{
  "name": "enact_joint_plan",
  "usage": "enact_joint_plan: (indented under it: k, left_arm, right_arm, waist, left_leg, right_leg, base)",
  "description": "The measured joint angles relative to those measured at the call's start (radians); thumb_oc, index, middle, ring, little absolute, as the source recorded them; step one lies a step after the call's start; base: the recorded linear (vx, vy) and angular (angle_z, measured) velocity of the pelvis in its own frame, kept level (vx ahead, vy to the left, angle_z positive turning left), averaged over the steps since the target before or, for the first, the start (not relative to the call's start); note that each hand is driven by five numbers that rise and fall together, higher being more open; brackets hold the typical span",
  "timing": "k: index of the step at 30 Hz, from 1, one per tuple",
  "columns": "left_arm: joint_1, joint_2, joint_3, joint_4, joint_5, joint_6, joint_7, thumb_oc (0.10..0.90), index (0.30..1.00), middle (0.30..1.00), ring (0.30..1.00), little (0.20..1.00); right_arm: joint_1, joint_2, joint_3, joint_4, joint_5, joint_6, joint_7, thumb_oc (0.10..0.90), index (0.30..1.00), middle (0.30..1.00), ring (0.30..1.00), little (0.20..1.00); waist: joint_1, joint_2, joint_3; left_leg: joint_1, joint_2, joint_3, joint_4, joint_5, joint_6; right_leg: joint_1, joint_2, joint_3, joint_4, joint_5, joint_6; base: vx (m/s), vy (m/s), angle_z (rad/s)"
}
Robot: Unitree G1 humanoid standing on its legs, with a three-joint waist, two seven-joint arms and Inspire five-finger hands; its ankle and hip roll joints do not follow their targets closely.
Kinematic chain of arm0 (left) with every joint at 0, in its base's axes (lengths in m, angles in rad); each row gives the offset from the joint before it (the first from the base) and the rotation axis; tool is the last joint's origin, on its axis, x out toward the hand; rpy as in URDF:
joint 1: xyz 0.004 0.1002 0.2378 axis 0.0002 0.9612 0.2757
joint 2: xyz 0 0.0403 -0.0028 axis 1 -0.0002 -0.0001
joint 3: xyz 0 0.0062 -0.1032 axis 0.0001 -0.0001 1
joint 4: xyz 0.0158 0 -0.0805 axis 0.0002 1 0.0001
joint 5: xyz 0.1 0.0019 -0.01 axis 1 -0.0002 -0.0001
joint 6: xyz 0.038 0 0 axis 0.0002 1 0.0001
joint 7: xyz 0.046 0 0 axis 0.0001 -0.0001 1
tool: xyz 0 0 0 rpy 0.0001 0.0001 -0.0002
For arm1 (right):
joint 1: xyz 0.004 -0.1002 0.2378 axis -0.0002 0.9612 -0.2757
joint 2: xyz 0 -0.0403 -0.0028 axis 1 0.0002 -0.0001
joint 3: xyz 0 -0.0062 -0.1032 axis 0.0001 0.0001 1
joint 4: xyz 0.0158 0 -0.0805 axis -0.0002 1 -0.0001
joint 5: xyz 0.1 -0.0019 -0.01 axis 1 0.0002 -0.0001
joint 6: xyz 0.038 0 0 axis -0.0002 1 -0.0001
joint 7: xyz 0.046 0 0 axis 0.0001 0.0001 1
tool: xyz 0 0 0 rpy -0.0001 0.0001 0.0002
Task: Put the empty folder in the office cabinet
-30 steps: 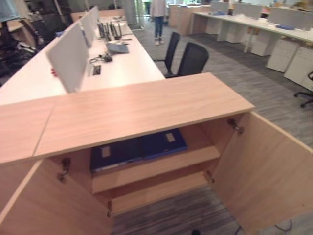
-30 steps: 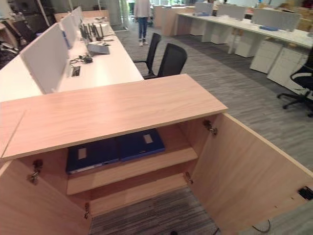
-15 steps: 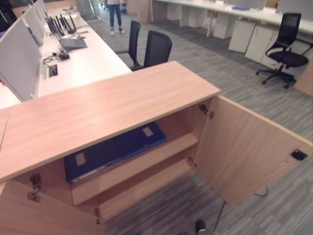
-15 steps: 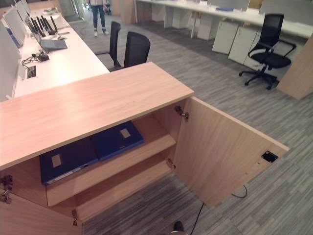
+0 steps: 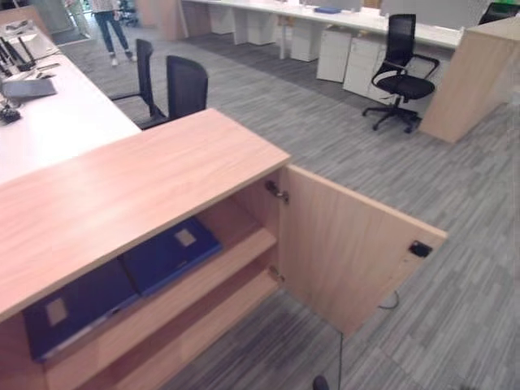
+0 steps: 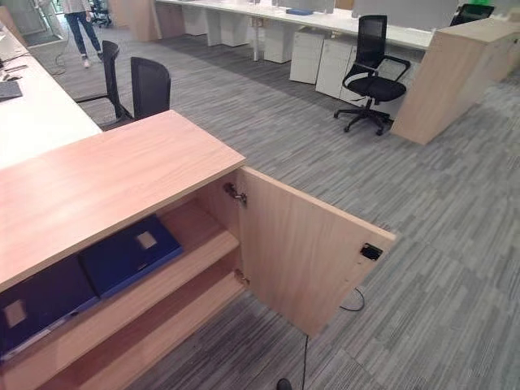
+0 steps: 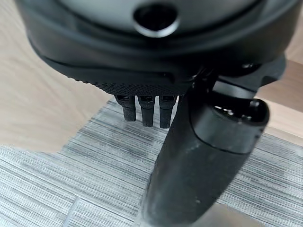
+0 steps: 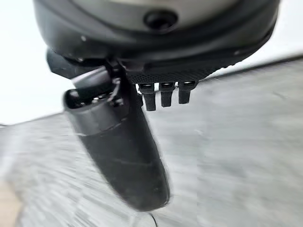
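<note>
Two dark blue folders (image 5: 166,252) (image 5: 69,309) lie flat side by side on the upper shelf of the light wood office cabinet (image 5: 138,187). The cabinet's right door (image 5: 349,244) stands swung wide open, and a bare lower shelf (image 5: 187,333) shows beneath the folders. My left hand (image 7: 147,56) hangs over grey carpet beside a wood panel, fingers (image 7: 147,111) straight and holding nothing. My right hand (image 8: 156,52) hangs over the carpet too, its fingers (image 8: 163,97) straight and empty. I cannot tell which folder is the empty one.
Two black office chairs (image 5: 183,89) stand behind the cabinet by a long white desk (image 5: 49,122). Another black chair (image 5: 398,65) sits at the far right near a wood partition (image 5: 471,73). A person (image 5: 110,28) stands far back. Grey carpet (image 5: 455,284) stretches to the right.
The whole picture has slid left, so the camera has turned to the right. The cabinet, its door and the folders have not moved.
</note>
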Motion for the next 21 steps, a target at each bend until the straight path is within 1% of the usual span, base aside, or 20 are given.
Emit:
enact_joint_plan:
  k: [1,2,3,4,5,6,7,8,11,13,14,17,18,20,21]
  left_arm:
    - [0.000,0.003,0.002,-0.002,-0.006,0.003,0.000,0.800,0.900,0.900,0.900,0.900]
    - [0.002,0.003,0.000,-0.002,-0.007,0.009,0.000,0.800,0.900,0.900,0.900,0.900]
    - [0.002,0.001,-0.001,-0.003,-0.007,0.014,-0.001,0.800,0.900,0.900,0.900,0.900]
    - [0.006,-0.001,0.001,-0.009,-0.007,0.018,-0.001,0.800,0.900,0.900,0.900,0.900]
    - [0.012,-0.002,-0.009,-0.020,-0.005,0.021,-0.017,0.800,0.900,0.900,0.900,0.900]
    - [0.015,-0.002,-0.010,-0.029,-0.005,0.021,-0.023,0.800,0.900,0.900,0.900,0.900]
    - [0.018,-0.002,-0.010,-0.036,-0.005,0.021,-0.022,0.800,0.900,0.900,0.900,0.900]
    - [0.019,-0.001,-0.009,-0.049,-0.005,0.021,-0.022,0.800,0.900,0.900,0.900,0.900]
    - [0.033,0.001,-0.003,-0.103,-0.006,0.019,-0.027,0.800,0.900,0.900,0.900,0.900]
    - [0.031,-0.001,0.002,-0.118,-0.007,0.018,-0.042,0.800,0.900,0.900,0.900,0.900]
    - [0.028,-0.003,0.004,-0.118,-0.006,0.018,-0.042,0.800,0.900,0.900,0.900,0.900]
    - [0.020,-0.005,0.015,-0.119,-0.006,0.017,-0.047,0.800,0.900,0.900,0.900,0.900]
    - [0.017,-0.004,0.018,-0.119,-0.006,0.015,-0.053,0.800,0.900,0.900,0.900,0.900]
    - [0.007,-0.005,0.020,-0.118,-0.006,0.011,-0.067,0.800,0.900,0.900,0.900,0.900]
    - [-0.002,-0.007,0.019,-0.118,-0.006,0.009,-0.069,0.800,0.900,0.900,0.900,0.900]
  right_arm:
    - [0.002,-0.002,0.000,-0.046,-0.025,0.001,-0.009,0.800,0.900,0.900,0.900,0.900]
    - [0.011,-0.002,0.003,-0.092,-0.039,0.012,-0.017,0.800,0.900,0.900,0.900,0.900]
    - [0.017,-0.002,0.005,-0.138,-0.050,0.012,-0.016,0.800,0.900,0.900,0.900,0.900]
    - [0.017,-0.002,0.007,-0.177,-0.063,0.014,-0.016,0.800,0.900,0.900,0.900,0.900]
    - [0.029,-0.002,0.015,-0.304,-0.083,0.025,-0.016,0.800,0.900,0.900,0.900,0.900]
    - [0.034,-0.002,0.019,-0.351,-0.085,0.020,-0.015,0.800,0.900,0.900,0.900,0.900]
    - [0.044,-0.003,0.019,-0.373,-0.086,0.013,-0.013,0.800,0.900,0.900,0.900,0.900]
    - [0.024,-0.012,0.031,-0.374,-0.087,0.001,-0.013,0.800,0.900,0.900,0.900,0.900]
    - [0.007,-0.024,0.037,-0.441,-0.125,0.015,-0.004,0.800,0.900,0.900,0.900,0.900]
    - [0.015,-0.027,0.046,-0.494,-0.146,0.014,0.015,0.800,0.900,0.900,0.900,0.900]
    - [0.015,-0.034,0.058,-0.504,-0.155,0.015,0.020,0.800,0.900,0.900,0.900,0.900]
    - [0.043,-0.056,0.100,-0.607,-0.164,0.017,0.077,0.800,0.900,0.900,0.900,0.900]
    - [0.045,-0.067,0.117,-0.621,-0.164,0.016,0.092,0.800,0.900,0.900,0.900,0.900]
    - [0.055,-0.098,0.144,-0.645,-0.164,0.007,0.135,0.800,0.900,0.900,0.900,0.900]
    - [0.049,-0.113,0.150,-0.645,-0.169,0.004,0.153,0.800,0.900,0.900,0.900,0.900]
  waist:
    - [-0.001,0.007,-0.004]
    - [-0.006,0.003,-0.002]
    - [-0.009,0.008,-0.003]
    - [-0.015,0.017,-0.007]
    - [-0.023,0.026,-0.008]
    - [-0.023,0.034,-0.011]
    - [-0.022,0.030,-0.010]
    - [-0.019,0.034,-0.013]
    - [-0.016,0.054,-0.013]
    - [-0.016,0.059,-0.013]
    - [-0.016,0.060,-0.013]
    - [-0.017,0.060,-0.011]
    - [-0.018,0.063,-0.009]
    - [-0.017,0.061,-0.005]
    - [-0.011,0.069,0.000]
  left_leg:
    - [0.000,0.006,-0.001,0.000,0.003,-0.004]
    - [-0.003,0.012,-0.001,-0.001,0.002,-0.008]
    - [-0.004,0.013,0.000,-0.003,0.002,-0.008]
    - [-0.005,0.015,0.000,-0.004,0.002,-0.009]
    - [-0.007,0.020,0.002,-0.004,-0.006,-0.011]
    - [-0.004,0.022,0.002,-0.005,-0.012,-0.021]
    - [-0.006,0.022,0.002,-0.004,-0.006,-0.017]
    - [-0.005,0.027,0.002,-0.005,-0.009,-0.021]
    - [-0.012,0.047,-0.004,-0.004,-0.002,-0.037]
    - [-0.012,0.059,-0.004,-0.003,0.008,-0.037]
    - [-0.011,0.063,-0.005,0.000,0.014,-0.045]
    - [-0.005,0.086,-0.007,0.000,0.024,-0.055]
    - [-0.002,0.093,-0.009,0.001,0.027,-0.058]
    - [0.000,0.107,-0.026,0.001,0.030,-0.064]
    - [-0.001,0.115,-0.031,0.001,0.035,-0.068]
  right_leg:
    - [0.000,0.008,-0.001,0.001,-0.002,-0.005]
    - [-0.005,0.010,0.000,0.000,-0.010,-0.005]
    - [-0.010,0.011,0.001,0.000,-0.011,-0.004]
    - [-0.009,0.012,0.000,0.000,-0.011,-0.005]
    - [-0.012,0.014,0.003,-0.001,-0.012,-0.007]
    - [-0.011,0.017,0.003,-0.001,-0.015,-0.011]
    - [-0.011,0.020,0.005,0.000,-0.013,-0.013]
    - [-0.011,0.022,0.003,-0.001,-0.015,-0.017]
    - [-0.013,0.044,0.001,-0.001,-0.021,-0.027]
    - [-0.013,0.054,0.002,-0.001,-0.022,-0.030]
    - [-0.011,0.065,0.001,0.000,-0.024,-0.035]
    - [-0.003,0.087,-0.003,0.000,-0.030,-0.045]
    - [0.007,0.095,-0.006,-0.001,-0.034,-0.050]
    - [0.016,0.103,-0.020,-0.001,-0.042,-0.060]
    - [0.020,0.112,-0.028,0.000,-0.045,-0.065]
  base:
    - [0.06,-0.186,-0.02]
    - [0.05,-0.180,-0.03]
    - [0.04,-0.173,-0.02]
    - [0.05,-0.173,-0.04]
    - [0.04,-0.176,-0.02]
    - [0.11,-0.153,-0.03]
    - [0.11,-0.158,-0.01]
    - [0.12,-0.164,0.02]
    - [0.04,-0.195,0.02]
    - [0.03,-0.158,-0.03]
    - [0.03,-0.150,-0.03]
    - [0.02,-0.123,0.00]
    - [0.02,-0.131,0.08]
    - [0.02,-0.112,0.17]
    - [0.01,-0.103,0.14]
